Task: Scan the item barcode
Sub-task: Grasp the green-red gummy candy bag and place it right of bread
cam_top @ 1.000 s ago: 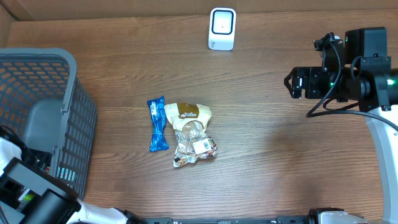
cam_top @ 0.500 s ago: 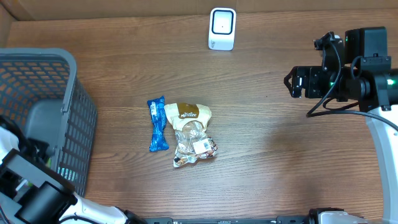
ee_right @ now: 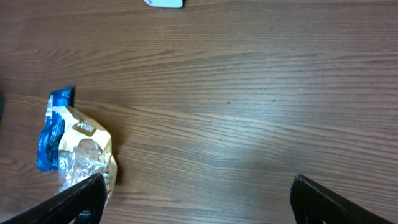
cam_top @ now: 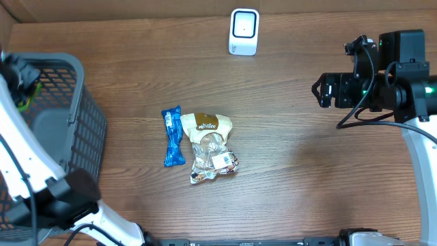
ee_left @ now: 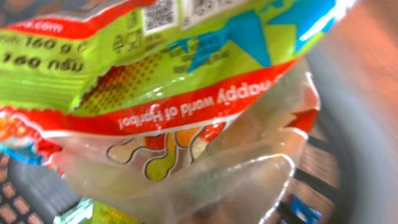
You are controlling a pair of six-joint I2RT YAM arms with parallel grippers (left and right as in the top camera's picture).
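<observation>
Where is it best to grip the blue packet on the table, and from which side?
Probably from above, across its narrow width at the near end: the blue packet lies flat and long, and the bag crowds its far half.

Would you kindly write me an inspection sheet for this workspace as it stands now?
Surface: wooden table, no spills seen.
Job's things: white scanner at the far edge; gummy bag with printed codes showing, above the grey basket; blue packet lying against a clear snack bag mid-table.
Clutter: nothing seen.
Grippers: left gripper shut on the gummy bag; right gripper open, holding nothing.
Cables: black cable looped along the right arm.
Surroundings: cardboard wall behind the table.
</observation>
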